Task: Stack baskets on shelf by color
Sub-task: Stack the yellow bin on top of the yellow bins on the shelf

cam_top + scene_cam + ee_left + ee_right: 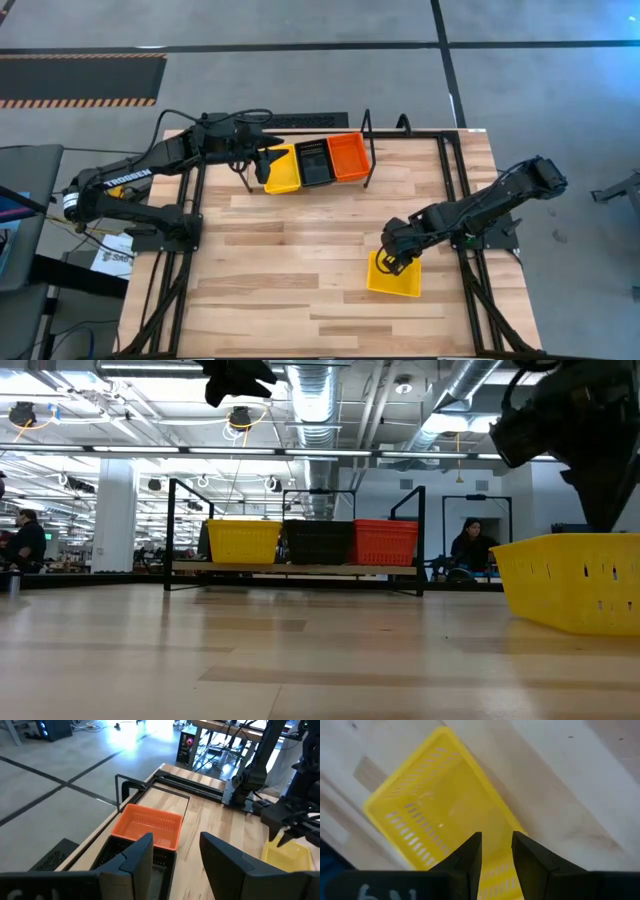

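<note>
On the shelf (368, 150) at the table's far edge stand a yellow basket (283, 172), a black one (313, 162) and a red-orange one (349, 156), side by side on the board. My left gripper (175, 855) hovers open above the shelf's left end, with nothing between its fingers. Another yellow basket (396, 278) rests flat on the tabletop at the near right. My right gripper (496, 852) points down over that basket's far side, its fingers a little apart, with the basket's inside showing between them. My right gripper comes from above with its fingers over the yellow basket's inside on the basket's far side. I cannot tell whether the fingers touch the basket. The basket sits flat on the table.
Black frame rails (446, 180) run along the table's left and right sides. The shelf's upright end loops (415, 530) rise above the baskets. Bare planks (290, 250) lie between the shelf and the loose basket. People (468, 550) sit in the room beyond.
</note>
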Controlling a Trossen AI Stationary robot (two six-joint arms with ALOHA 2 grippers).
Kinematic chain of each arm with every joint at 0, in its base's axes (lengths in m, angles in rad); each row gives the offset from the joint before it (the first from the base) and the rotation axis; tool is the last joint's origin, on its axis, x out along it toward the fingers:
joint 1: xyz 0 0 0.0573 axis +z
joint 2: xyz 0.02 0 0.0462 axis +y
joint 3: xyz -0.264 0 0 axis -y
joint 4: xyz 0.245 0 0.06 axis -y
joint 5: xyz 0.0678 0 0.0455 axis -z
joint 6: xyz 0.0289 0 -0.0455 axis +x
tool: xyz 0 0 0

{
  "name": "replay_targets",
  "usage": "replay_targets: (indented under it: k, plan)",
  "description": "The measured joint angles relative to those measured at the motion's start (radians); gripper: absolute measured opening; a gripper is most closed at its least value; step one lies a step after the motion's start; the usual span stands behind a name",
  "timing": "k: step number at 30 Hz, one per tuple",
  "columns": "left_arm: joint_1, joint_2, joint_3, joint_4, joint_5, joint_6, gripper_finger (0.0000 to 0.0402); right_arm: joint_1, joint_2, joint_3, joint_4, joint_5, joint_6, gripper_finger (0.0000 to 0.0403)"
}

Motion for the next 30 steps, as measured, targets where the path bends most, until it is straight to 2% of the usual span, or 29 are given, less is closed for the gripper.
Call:
replay_targets:
  k: [8,21,24,28,30]
  plan:
    - [0.0,0.0,0.0,-0.006,0.0,0.0,0.0149,-0.02,0.053,-0.001,-0.026,0.002,-0.127,0.0128]
    - [0.0,0.0,0.0,-0.021,0.0,-0.015,0.0149,-0.064,0.276,-0.001,0.07,-0.057,-0.274,0.0124]
    - [0.0,0.0,0.0,-0.022,0.0,-0.018,0.0149,-0.082,0.309,0.0,0.082,-0.076,-0.289,0.0099]
    - [0.0,0.0,0.0,-0.025,0.0,-0.05,0.0149,-0.114,0.309,0.002,0.098,-0.095,-0.318,0.002]
    - [0.0,0.0,0.0,-0.027,0.0,-0.062,0.0149,-0.135,0.287,0.011,0.095,-0.07,-0.313,0.0012]
